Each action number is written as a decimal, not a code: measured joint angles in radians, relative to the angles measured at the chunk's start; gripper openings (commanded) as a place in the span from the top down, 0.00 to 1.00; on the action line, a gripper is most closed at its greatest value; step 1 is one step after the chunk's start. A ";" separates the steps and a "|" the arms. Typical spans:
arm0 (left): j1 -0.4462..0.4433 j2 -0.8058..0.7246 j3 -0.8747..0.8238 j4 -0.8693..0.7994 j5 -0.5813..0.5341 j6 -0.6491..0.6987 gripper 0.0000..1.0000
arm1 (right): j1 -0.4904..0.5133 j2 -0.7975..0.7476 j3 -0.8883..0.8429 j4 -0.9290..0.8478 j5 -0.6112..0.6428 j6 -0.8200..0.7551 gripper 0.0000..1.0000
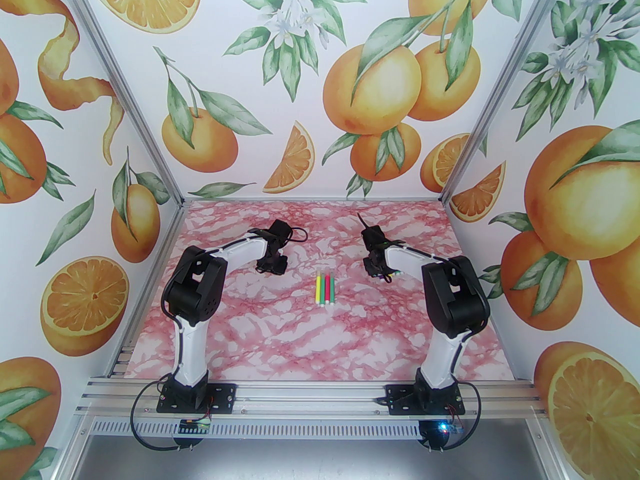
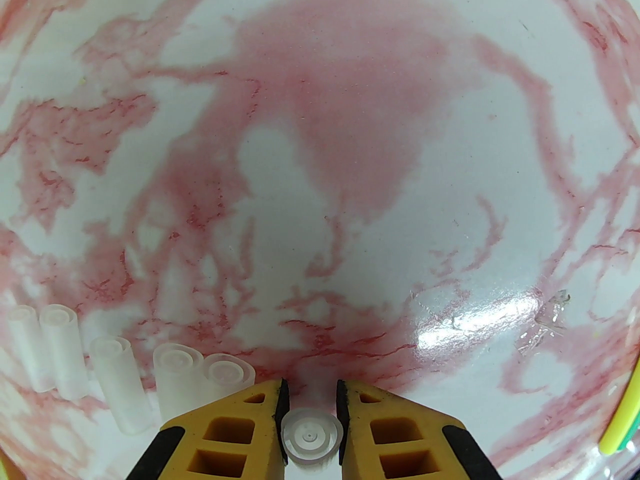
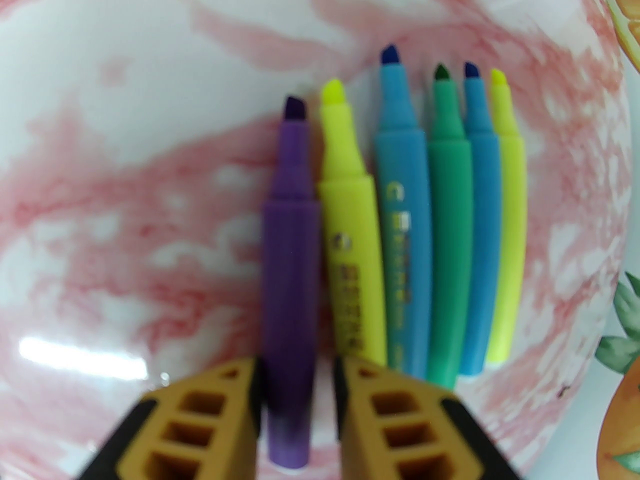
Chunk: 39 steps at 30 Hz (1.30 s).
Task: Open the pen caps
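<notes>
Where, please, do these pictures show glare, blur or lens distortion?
Left wrist: glare patch on the table, fisheye bending its marbling, caps fairly sharp. Right wrist: soft throughout, purple pen blurriest by the right hand, glare lower left. Top external: even light, sharp.

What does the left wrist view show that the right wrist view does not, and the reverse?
Left wrist view: five loose pen caps lying in a row on the table, and a sixth cap between the left gripper jaws; whether it is gripped I cannot tell. Right wrist view: six uncapped pens side by side, tips bare, the purple pen between the right gripper jaws, which stand open, with a gap on one side. Both: the pink marbled table surface and yellow-and-black fingers at the bottom edge.
</notes>
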 measured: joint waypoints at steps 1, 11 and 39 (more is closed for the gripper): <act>0.000 0.000 0.000 0.000 0.000 0.000 0.67 | 0.000 0.000 0.000 0.000 0.000 0.000 0.69; -0.004 -0.002 0.000 -0.003 0.008 0.002 0.64 | 0.000 -0.001 0.000 -0.004 0.000 0.000 0.67; -0.006 -0.309 -0.200 0.190 0.188 -0.024 0.38 | 0.189 -0.256 -0.114 0.026 -0.282 0.092 0.60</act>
